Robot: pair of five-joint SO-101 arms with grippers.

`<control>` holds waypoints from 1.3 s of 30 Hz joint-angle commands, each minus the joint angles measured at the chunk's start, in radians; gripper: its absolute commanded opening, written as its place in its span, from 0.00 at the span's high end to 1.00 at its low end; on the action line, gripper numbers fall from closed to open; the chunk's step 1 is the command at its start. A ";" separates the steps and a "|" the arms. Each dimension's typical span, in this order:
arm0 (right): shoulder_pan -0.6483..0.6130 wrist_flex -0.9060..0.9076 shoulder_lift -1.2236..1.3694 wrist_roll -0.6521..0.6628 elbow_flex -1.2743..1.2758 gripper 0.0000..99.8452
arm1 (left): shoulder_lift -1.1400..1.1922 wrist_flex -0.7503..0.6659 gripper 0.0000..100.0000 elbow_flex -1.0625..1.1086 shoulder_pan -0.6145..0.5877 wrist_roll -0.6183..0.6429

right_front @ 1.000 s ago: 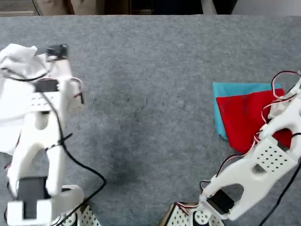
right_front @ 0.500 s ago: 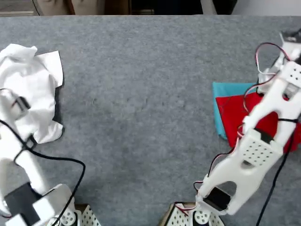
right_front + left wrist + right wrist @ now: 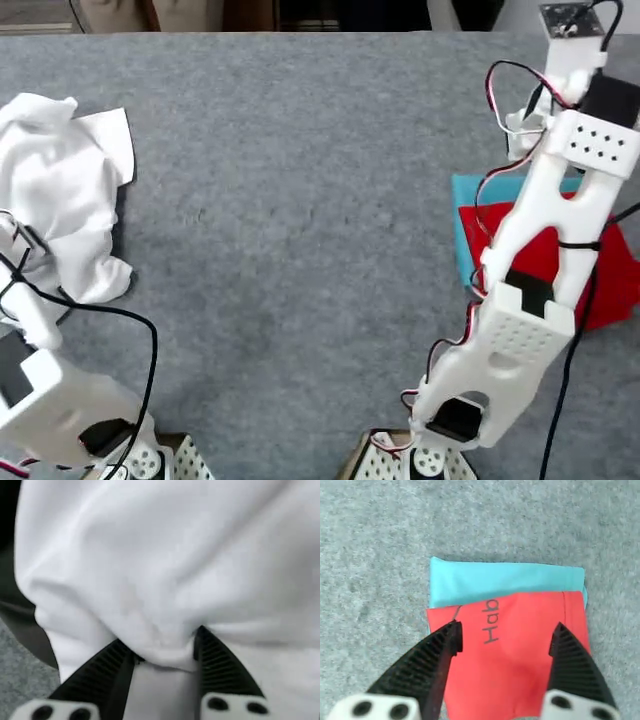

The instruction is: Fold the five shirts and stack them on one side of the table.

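Observation:
A crumpled white shirt (image 3: pixel 60 190) lies at the table's left side. My left gripper (image 3: pixel 162 647) is closing on a bunched fold of that white shirt (image 3: pixel 165 555), and sits at the left edge (image 3: pixel 18 240) in the high view. At the right side a folded red shirt (image 3: pixel 520 235) rests on a folded teal shirt (image 3: pixel 480 190). My right gripper (image 3: pixel 505 632) hangs open above the red shirt (image 3: pixel 515 655) and the teal shirt (image 3: pixel 505 580), with nothing between its fingers. The right arm (image 3: pixel 590 140) stretches over the stack toward the far edge.
A dark piece of cloth (image 3: pixel 122 205) peeks out under the white shirt and shows as a dark strip (image 3: pixel 27 625) in the left wrist view. Grey felt (image 3: pixel 300 220) covers the table. Cables (image 3: pixel 110 320) trail from the left arm.
The left arm has drawn back toward the near left corner, and the white shirt's lower part has shifted. The right arm has risen off the red shirt and stretched toward the far edge.

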 commanded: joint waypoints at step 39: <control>-0.194 0.015 -0.298 0.012 0.147 0.71 | -0.255 -0.054 0.98 -0.342 -0.114 0.107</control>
